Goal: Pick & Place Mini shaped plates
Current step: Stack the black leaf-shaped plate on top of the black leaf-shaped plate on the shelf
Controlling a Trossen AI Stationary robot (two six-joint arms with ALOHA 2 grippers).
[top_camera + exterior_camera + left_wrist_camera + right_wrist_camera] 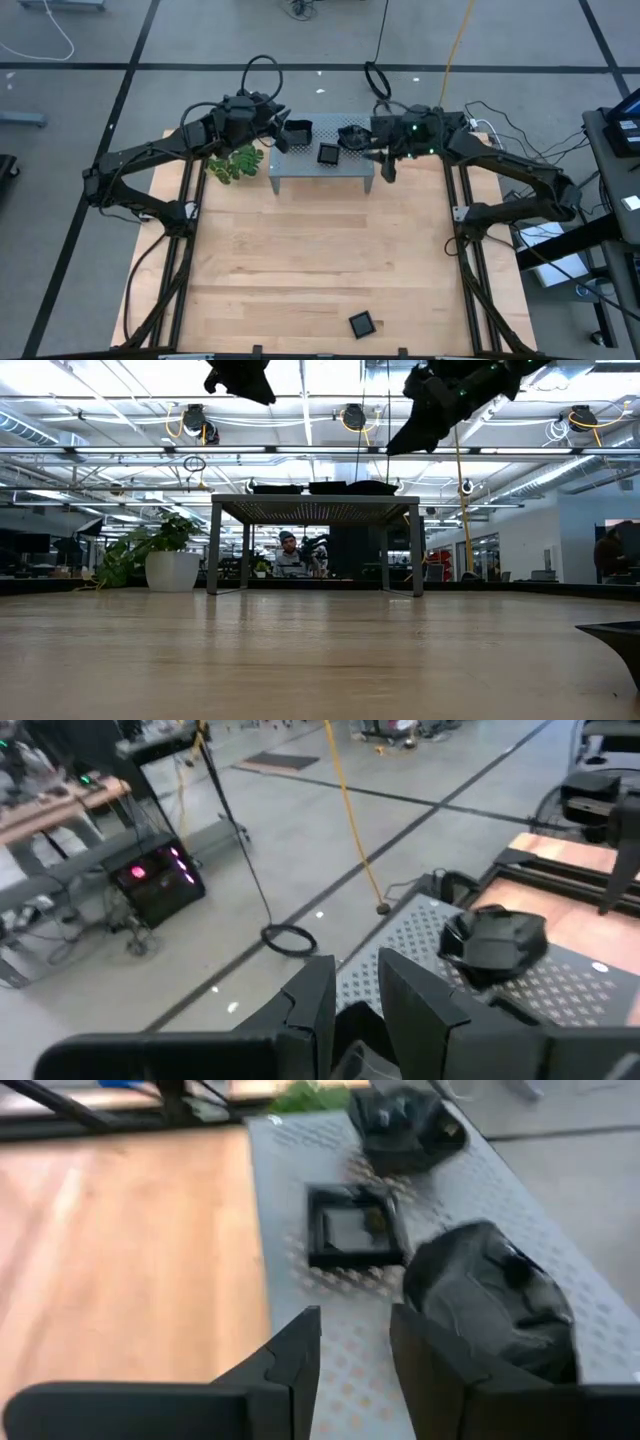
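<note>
The mini shaped plates are glossy black. One pile and a second pile sit on the grey perforated stand, with a single square plate between them. Another square plate lies flat on the wooden table near its near edge. My left gripper hovers over the stand's far left part, beside the first pile; its fingers stand narrowly open with nothing between them. My right gripper hangs open at the stand's right end, next to the second pile and short of the square plate.
A green leafy plant in a white pot stands just left of the stand. The stand stands on its legs at the table's far middle. Wide bare wood stretches from it to the near edge. Black frame rails run along both sides. Cables trail on the floor beyond.
</note>
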